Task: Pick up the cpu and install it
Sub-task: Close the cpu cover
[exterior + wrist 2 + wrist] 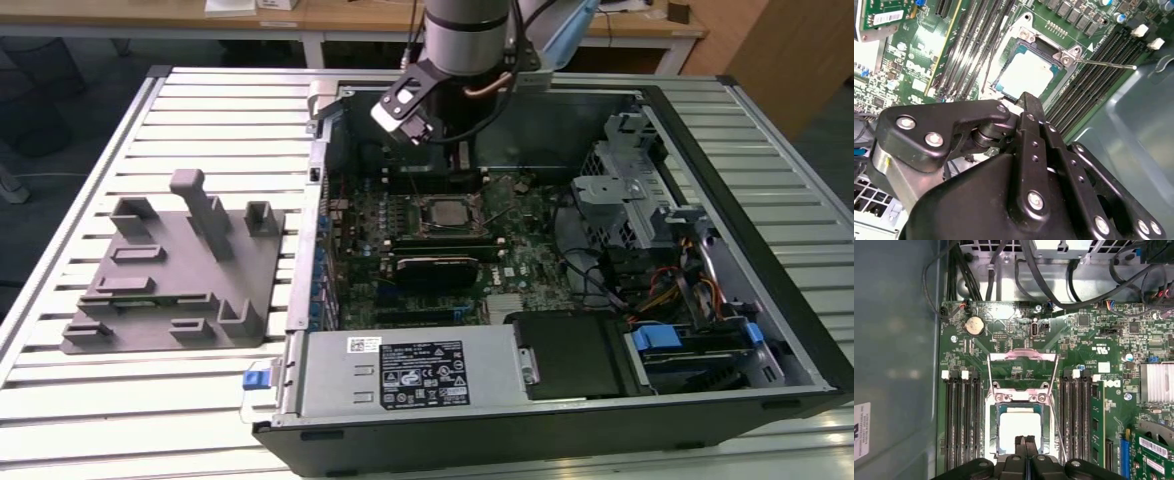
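The cpu [1019,429] lies flat in its socket on the green motherboard, its pale silver top facing up; it also shows in the second wrist view [1028,76] and in the exterior view [445,212]. The socket's metal load plate [1023,365] stands swung open beside it, and the thin lever [1104,62] sticks out free. My gripper [1025,452] hangs just above the cpu's edge with its black fingers [1030,112] pressed together and nothing between them. In the exterior view the gripper [427,150] sits over the far part of the open computer case.
A grey plastic fixture [174,270] lies on the slatted table at the exterior view's left. Inside the case are memory slots [961,420], black cables [1054,285], a drive cage [641,200] and a power supply [400,375]. The case walls [894,365] close in around the board.
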You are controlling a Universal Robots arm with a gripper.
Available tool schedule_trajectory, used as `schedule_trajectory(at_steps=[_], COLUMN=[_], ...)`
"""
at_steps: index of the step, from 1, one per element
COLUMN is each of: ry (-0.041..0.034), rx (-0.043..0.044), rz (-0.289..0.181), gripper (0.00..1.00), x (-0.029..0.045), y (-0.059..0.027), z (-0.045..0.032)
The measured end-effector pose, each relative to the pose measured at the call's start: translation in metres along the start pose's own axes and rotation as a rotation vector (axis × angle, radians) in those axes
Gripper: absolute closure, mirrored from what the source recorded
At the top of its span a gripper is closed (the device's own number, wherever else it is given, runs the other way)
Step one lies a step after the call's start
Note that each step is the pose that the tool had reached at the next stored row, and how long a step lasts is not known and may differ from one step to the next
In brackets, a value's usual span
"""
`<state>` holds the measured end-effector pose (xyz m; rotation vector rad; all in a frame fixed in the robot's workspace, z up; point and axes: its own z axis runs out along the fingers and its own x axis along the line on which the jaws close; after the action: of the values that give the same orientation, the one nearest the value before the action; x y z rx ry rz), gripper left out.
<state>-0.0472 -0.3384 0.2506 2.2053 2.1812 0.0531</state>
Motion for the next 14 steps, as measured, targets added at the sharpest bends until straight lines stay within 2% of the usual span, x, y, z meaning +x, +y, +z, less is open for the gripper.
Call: schedule_trajectory(at_steps=[5, 9, 14], ry=[-0.0002, 0.0001, 0.0032], rx=[0.0043, 0.0104, 0.0147], rz=[0.0, 0.0, 0.0], gripper=[0.89, 0.89, 0.89], x=[-0.0014, -0.0014, -0.0012], y=[0.0022, 0.0045, 0.0218], z=[-0.0025, -0.0156, -0.0152])
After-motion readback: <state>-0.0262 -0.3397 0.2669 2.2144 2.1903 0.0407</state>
